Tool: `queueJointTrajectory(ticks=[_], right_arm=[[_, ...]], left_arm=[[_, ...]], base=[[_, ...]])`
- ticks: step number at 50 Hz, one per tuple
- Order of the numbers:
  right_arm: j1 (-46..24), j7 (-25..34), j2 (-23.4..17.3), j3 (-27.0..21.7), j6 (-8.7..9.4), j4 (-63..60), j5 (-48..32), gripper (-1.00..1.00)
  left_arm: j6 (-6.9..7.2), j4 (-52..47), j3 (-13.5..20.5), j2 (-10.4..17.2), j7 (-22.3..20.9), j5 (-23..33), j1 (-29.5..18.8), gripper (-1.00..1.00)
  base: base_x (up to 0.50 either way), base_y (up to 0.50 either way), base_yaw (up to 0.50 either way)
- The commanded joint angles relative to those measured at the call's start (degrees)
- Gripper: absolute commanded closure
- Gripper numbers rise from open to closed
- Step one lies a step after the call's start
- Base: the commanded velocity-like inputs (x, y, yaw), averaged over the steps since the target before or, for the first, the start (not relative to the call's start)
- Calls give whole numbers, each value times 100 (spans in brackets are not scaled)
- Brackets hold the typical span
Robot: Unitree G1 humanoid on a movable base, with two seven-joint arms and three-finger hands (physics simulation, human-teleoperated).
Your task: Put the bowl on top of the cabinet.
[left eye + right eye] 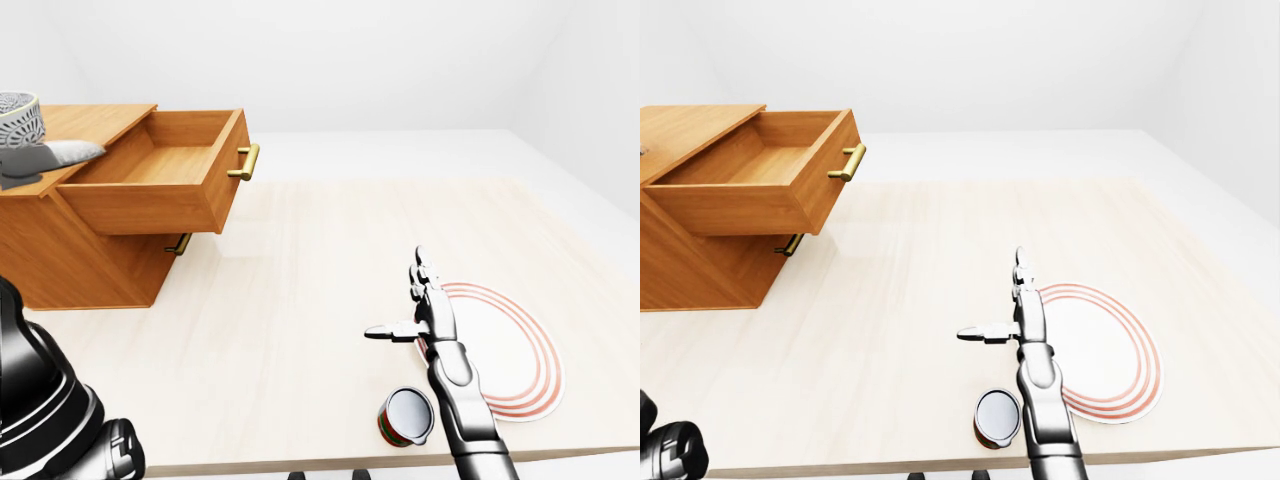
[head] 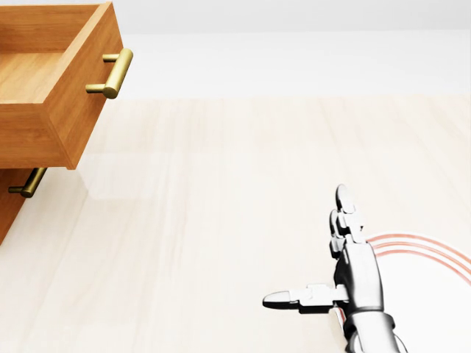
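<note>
I am watching the right robot hand (image 1: 432,318) hanging released over the tabletop (image 1: 300,290). Its fingers (image 1: 420,265) are stretching straight toward the top of the left-eye view, the thumb is sticking out to the left, and it is gripping nothing. Its forearm is running off the bottom edge and covering part of the left rim of the plate (image 1: 515,350) with the red rings. Just left of the forearm, the can (image 1: 407,416) is sitting near the tabletop's bottom edge and showing me its silvery end. I cannot tell whether it is standing or tipped. The head view is cropping the plate down to a few red arcs at its right edge.

The bowl (image 1: 15,118) is sitting well apart from that hand, far toward the upper left of the left-eye view, over the left end of the cabinet (image 1: 80,250). The picture's left edge is cutting it, so only a patterned grey-white side is showing. Just beneath it a grey tapering shape is poking in, which I am reading as the left robot hand (image 1: 50,155). Too little is showing to tell whether it is gripping the bowl, or whether the bowl is resting on the cabinet top. The cabinet's upper drawer (image 1: 160,185) is standing pulled open. The robot's own black arm (image 1: 40,400) is hiding the tabletop's bottom-left corner.
</note>
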Motion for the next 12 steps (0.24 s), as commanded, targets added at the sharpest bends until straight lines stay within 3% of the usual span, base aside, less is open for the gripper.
queueJointTrajectory(ticks=[1,3,4,5,6,7,8,9,11,12], right_arm=[[-19,-11,3,15,-55,85,-27,-100],[-11,-11,4,15,-33,58,-26,-100],[-7,-9,3,15,-28,46,-24,-100],[-4,-9,3,14,-24,39,-24,-100],[1,-7,3,14,-28,38,-24,-100],[1,-8,2,13,-35,43,-25,-100],[-1,-5,2,13,-36,49,-24,-100],[-1,-5,2,13,-36,50,-24,-100],[46,2,7,21,12,-57,-20,-100],[42,3,7,19,6,-49,-18,-100]], left_arm=[[0,-2875,905,-1015,-1094,-961,524,-100],[0,-2873,1184,-891,-828,-1572,978,-100],[-130,-2872,1334,-751,-477,-2010,1486,-100],[-458,-2871,1522,-464,80,-2494,2173,-100],[-905,-2870,1776,-71,787,-3009,3025,-100],[-1000,-2869,2068,296,1497,-3461,3978,-100],[-1000,-2870,2306,362,2025,-3655,4940,-100],[-1000,-2871,2461,475,2308,-3753,5439,-100],[-1000,-2871,1894,-591,2174,-3157,6254,-100],[-1000,-2872,1409,-1302,1746,-2796,6402,-100]], base=[[0,0,0],[0,0,0],[0,0,0],[0,0,0],[0,0,0],[0,0,0],[0,0,0],[0,0,0],[0,0,0],[0,0,0]])
